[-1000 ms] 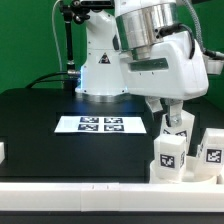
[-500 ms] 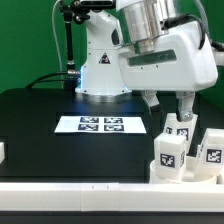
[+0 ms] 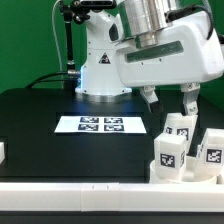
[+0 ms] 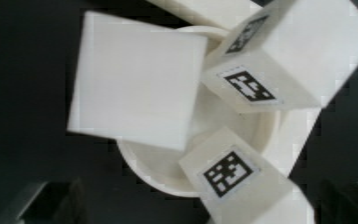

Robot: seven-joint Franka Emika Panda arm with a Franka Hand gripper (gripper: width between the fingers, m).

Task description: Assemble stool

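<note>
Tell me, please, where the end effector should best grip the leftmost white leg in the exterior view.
Grip the leftmost leg by its upper side faces, coming straight down from above. It stands upright, its top is free, and another leg stands close behind, so a sideways approach looks crowded.

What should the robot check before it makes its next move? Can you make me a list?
1. End effector open and empty: ok, the jaws stand wide apart with nothing between them.
2. End effector clear of parts: ok, it hangs just above the three short white block legs and seems to touch none.
3. All legs in sight: ok, three tagged blocks sit together at the exterior view's right.
4. Legs fitted into the white round plastic disc seat: cannot tell; they crowd on it and hide the sockets.
5. Thin flat white marker board lying flat: ok, on the black table.
</note>
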